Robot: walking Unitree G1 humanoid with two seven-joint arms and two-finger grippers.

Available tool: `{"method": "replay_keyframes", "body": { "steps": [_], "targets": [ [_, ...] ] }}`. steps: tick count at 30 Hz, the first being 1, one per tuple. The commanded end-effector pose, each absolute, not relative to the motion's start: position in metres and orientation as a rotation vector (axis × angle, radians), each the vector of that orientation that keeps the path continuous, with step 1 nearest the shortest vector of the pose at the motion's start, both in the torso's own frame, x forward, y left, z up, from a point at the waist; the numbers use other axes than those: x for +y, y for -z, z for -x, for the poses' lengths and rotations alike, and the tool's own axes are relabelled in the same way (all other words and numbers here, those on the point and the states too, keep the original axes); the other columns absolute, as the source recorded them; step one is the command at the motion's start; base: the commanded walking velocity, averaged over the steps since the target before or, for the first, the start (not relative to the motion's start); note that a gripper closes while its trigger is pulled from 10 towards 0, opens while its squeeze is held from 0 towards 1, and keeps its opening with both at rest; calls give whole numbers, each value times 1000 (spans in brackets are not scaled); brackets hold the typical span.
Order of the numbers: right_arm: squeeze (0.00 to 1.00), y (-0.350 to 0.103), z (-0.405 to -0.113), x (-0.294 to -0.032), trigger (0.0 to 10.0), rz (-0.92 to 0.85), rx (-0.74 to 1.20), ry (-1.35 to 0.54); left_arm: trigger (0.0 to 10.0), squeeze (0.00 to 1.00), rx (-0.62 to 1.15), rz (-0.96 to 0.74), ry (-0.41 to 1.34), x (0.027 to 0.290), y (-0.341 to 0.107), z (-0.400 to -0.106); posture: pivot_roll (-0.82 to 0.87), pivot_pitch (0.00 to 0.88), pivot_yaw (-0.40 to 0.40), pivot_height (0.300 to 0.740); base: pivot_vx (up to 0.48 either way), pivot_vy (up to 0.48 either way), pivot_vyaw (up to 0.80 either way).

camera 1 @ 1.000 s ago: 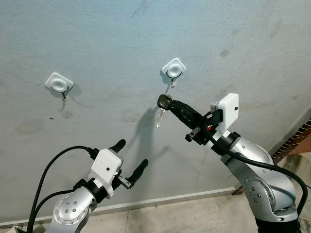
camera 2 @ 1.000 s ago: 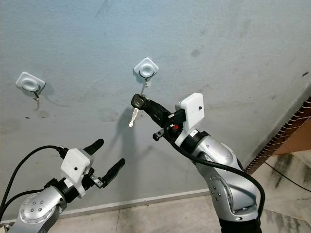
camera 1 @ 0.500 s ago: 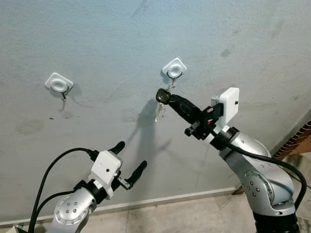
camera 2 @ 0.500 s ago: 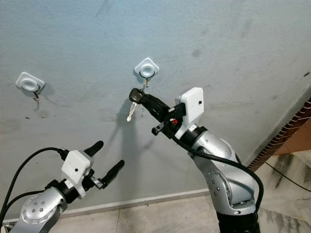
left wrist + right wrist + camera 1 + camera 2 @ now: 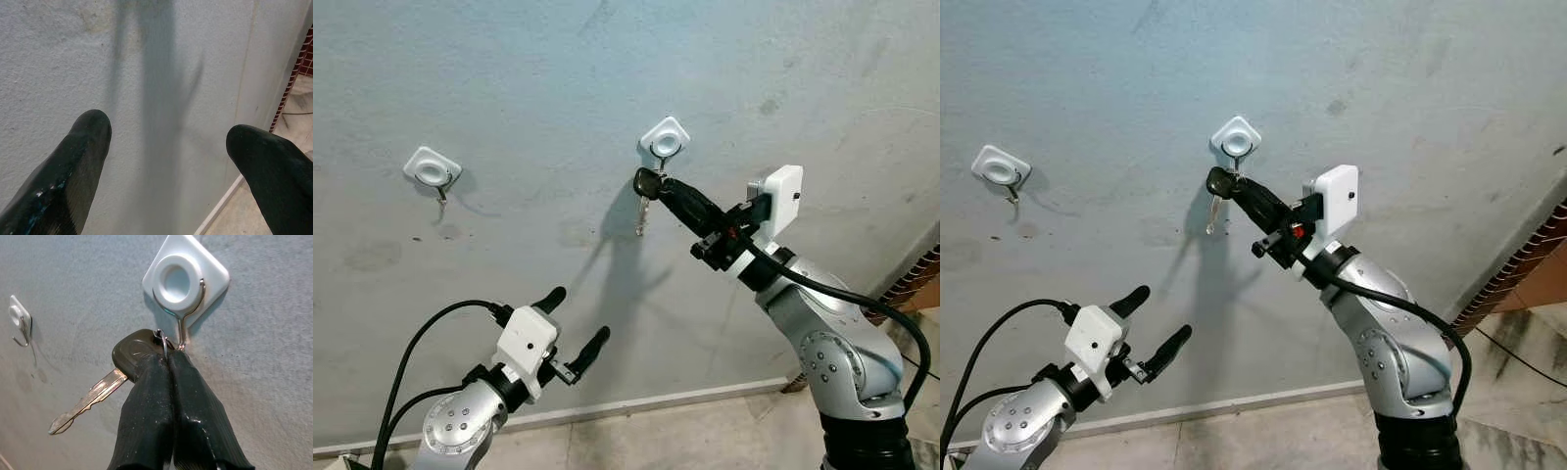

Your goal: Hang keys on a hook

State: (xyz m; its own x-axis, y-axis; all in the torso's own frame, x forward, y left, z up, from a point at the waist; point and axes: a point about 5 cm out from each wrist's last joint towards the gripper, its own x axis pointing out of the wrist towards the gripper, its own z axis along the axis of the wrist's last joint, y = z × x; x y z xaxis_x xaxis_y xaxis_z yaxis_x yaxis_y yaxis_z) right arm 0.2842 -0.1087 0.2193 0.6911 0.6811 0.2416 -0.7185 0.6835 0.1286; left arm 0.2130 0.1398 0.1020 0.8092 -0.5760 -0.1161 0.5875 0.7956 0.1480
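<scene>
While my right gripper (image 5: 168, 363) pinches the key (image 5: 128, 363) at the hook (image 5: 186, 284) on the wall (image 5: 509, 59), my left gripper (image 5: 578, 318) hangs low, fingers spread wide.

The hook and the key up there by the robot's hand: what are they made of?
The hook looks like thin bent steel wire, shiny, on a glossy white base that is probably plastic. The key has a dull silvery metal blade and a smooth black head, likely plastic. The right gripper pinches it.
</scene>
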Motion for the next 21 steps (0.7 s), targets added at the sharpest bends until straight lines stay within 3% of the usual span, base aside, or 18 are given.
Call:
{"method": "replay_keyframes", "body": {
  "steps": [1,21],
  "targets": [
    [0,-225,-286,-110,10000,-233,-201,-786,10000,0,71,-192,624,143,-101,-213,73,84,52,740,0,0,0],
    [0,-211,-295,-116,10000,-472,-112,-710,10000,0,78,-198,632,141,-101,-213,80,79,53,740,0,0,0]
  ]
}}
